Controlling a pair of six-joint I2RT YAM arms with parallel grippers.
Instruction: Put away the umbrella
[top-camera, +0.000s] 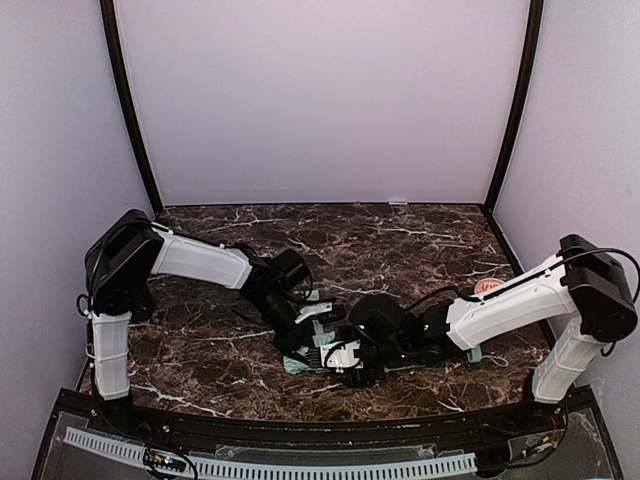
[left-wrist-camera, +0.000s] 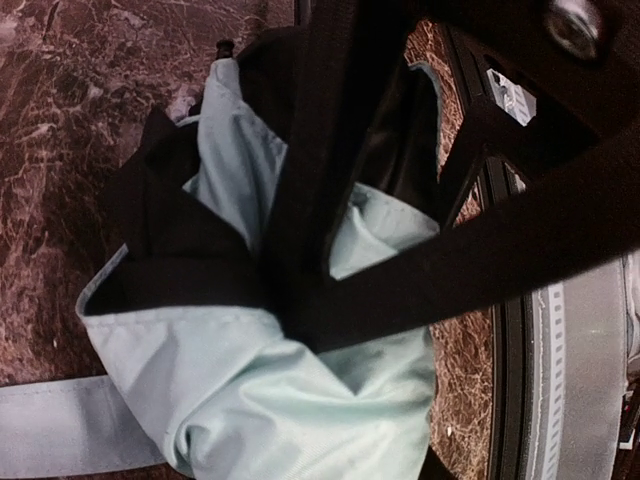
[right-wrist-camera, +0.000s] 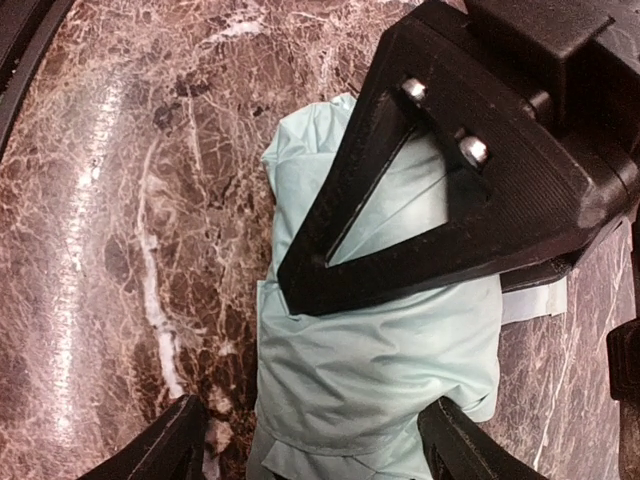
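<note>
The umbrella (top-camera: 297, 364) lies folded into a mint-green bundle on the marble table's near centre, and both grippers meet over it. Its bunched mint fabric with black lining (left-wrist-camera: 300, 400) fills the left wrist view and covers my left gripper's (top-camera: 313, 328) own fingers, which are shut on it. A pale strap (left-wrist-camera: 60, 432) trails off to the left. My right gripper (right-wrist-camera: 312, 428) is open and straddles the bundle (right-wrist-camera: 370, 360), one finger (right-wrist-camera: 170, 450) off to its left and the other at its right edge. The left gripper's black triangular finger (right-wrist-camera: 450, 200) presses across the bundle.
A flat, round red-and-white label lies near the right wall behind the right forearm. A small pale mint piece (top-camera: 477, 353) shows under that forearm. Black rails run along the near table edge (top-camera: 300, 430). Walls close in the left, back and right sides.
</note>
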